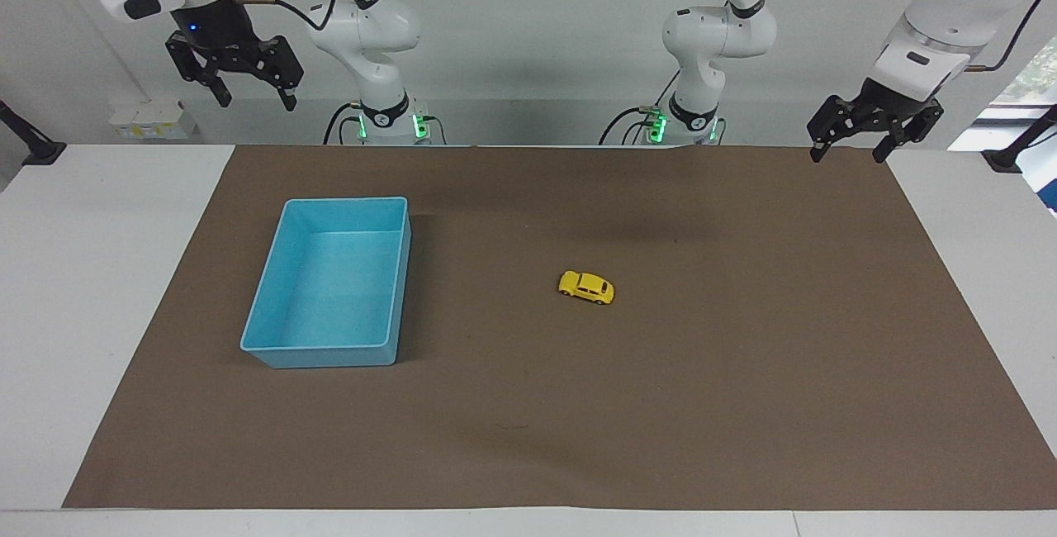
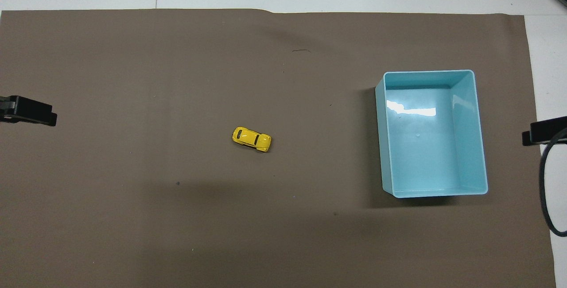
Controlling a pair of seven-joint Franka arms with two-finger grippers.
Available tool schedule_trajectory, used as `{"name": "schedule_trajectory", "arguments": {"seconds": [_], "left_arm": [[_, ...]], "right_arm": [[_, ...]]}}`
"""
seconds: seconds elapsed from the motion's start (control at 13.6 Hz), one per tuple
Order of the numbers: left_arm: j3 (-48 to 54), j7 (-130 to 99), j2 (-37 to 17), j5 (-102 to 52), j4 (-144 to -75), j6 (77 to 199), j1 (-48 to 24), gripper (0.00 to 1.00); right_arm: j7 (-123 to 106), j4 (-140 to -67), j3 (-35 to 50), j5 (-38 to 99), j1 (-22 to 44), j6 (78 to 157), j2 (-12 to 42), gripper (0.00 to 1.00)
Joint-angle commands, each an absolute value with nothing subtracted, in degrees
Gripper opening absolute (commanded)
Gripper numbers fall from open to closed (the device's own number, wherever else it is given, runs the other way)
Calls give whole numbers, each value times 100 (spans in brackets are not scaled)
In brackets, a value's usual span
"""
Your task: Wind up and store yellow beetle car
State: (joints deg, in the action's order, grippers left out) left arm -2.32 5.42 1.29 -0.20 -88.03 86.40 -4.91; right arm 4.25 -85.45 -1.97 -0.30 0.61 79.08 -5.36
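Observation:
The yellow beetle car [image 1: 586, 287] [image 2: 251, 139] stands on its wheels near the middle of the brown mat, untouched. An empty blue bin [image 1: 275, 351] [image 2: 379, 119] sits on the mat toward the right arm's end of the table. My left gripper [image 1: 850, 153] hangs open and high over the mat's corner at the left arm's end. My right gripper [image 1: 256, 99] is raised high and open, over the table edge by the robots at the right arm's end. In the overhead view only a dark fingertip [image 2: 31, 111] of the left gripper and a fingertip [image 2: 542, 131] of the right gripper show.
A brown mat [image 1: 528, 438] covers most of the white table [image 1: 91, 273]. A black cable loop [image 2: 547, 186] hangs at the right arm's end. Small white boxes [image 1: 153, 120] stand off the table near the right arm.

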Motion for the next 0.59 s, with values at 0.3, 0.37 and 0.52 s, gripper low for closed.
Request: {"name": "schedule_trajectory", "arguments": {"seconds": [0.3,0.37,0.52], "left_arm": [[-193,3027,53,-79,-8719,8824,-554,100],[-167,3389,44,-79,-8719,8868,-580,100],[-158,4232,-104,-88,-8745,8947,-843,100]], "right_arm": [[290,-8613,-211,132,0,7901,-624,100],[290,-8613,-220,132,0,7901,-624,100],[290,-8613,-220,132,0,7901,-624,100]]}}
